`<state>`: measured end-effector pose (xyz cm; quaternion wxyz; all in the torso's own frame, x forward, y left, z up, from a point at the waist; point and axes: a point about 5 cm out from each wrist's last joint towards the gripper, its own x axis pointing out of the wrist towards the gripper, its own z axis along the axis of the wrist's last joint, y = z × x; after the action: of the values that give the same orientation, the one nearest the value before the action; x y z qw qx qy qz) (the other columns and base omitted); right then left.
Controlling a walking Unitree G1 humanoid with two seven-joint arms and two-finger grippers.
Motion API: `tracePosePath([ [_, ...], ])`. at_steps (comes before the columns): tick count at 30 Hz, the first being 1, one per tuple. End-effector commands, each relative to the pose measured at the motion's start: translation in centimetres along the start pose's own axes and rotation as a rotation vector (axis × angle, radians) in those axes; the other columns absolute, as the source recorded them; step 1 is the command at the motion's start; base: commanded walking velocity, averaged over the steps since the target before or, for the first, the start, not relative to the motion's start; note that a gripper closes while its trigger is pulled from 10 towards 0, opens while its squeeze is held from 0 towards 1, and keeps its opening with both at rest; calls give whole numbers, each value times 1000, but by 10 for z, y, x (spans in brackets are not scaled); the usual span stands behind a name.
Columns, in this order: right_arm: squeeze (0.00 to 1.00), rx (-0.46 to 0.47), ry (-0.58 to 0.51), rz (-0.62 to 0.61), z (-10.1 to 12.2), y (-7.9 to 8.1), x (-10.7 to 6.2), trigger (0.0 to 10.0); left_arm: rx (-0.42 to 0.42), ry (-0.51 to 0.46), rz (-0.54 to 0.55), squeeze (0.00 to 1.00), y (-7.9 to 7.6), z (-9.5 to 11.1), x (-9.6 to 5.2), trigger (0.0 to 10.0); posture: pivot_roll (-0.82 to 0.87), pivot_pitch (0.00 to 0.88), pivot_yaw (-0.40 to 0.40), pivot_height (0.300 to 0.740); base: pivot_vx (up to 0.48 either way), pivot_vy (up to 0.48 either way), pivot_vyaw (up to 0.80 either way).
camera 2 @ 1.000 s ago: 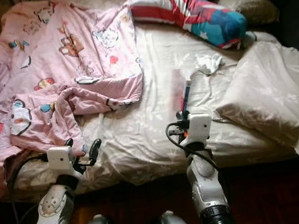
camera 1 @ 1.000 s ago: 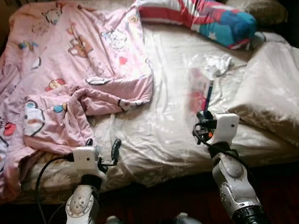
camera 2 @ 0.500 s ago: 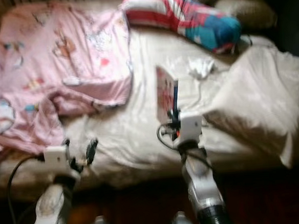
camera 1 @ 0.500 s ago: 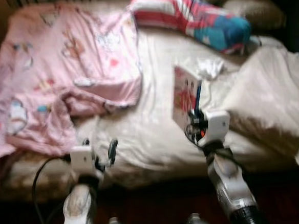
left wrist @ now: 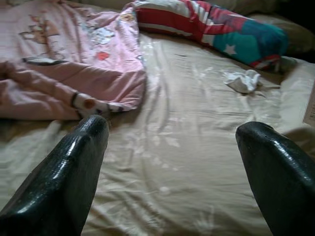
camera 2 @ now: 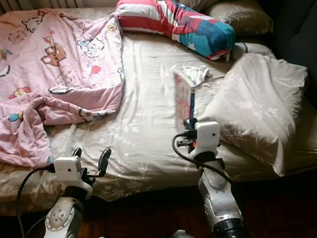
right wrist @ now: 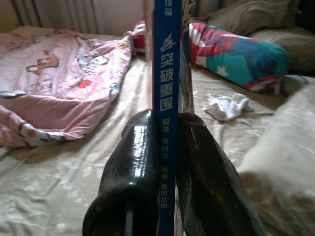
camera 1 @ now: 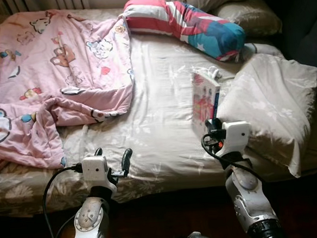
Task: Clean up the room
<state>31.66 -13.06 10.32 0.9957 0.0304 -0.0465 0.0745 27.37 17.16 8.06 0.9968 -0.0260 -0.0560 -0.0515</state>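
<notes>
A bed point(camera 1: 164, 118) with a pale sheet spans the view, a pink cartoon-print quilt point(camera 1: 52, 77) bunched on its left half. A striped bolster point(camera 1: 184, 24) lies near the head, a beige pillow point(camera 1: 272, 105) on the right. The right gripper point(right wrist: 165, 162) clamps a blue-spined book point(camera 1: 205, 102), upright above the sheet. The left gripper point(left wrist: 172, 147) hovers with fingers apart at the bed's near edge. A crumpled white cloth point(left wrist: 242, 80) lies beside the bolster.
</notes>
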Motion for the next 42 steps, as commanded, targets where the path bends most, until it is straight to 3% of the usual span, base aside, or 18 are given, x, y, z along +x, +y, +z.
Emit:
tracePosePath([
  [1, 0, -4, -18, -7, 3, -2, 1, 10000, -2, 18, 2, 0, 0, -3, -4, 10000, 85, 230, -89, 706, 0, 0, 0],
  [22, 0, -4, -14, -31, 1, -5, 1, 10000, -4, 20, 1, 0, 1, -3, -4, 10000, 84, 230, -88, 706, 0, 0, 0],
  [42, 0, -4, -18, -24, 1, -4, 2, 10000, -2, 14, -5, 0, 0, -2, -2, 10000, 86, 209, -87, 706, 264, 0, 0],
])
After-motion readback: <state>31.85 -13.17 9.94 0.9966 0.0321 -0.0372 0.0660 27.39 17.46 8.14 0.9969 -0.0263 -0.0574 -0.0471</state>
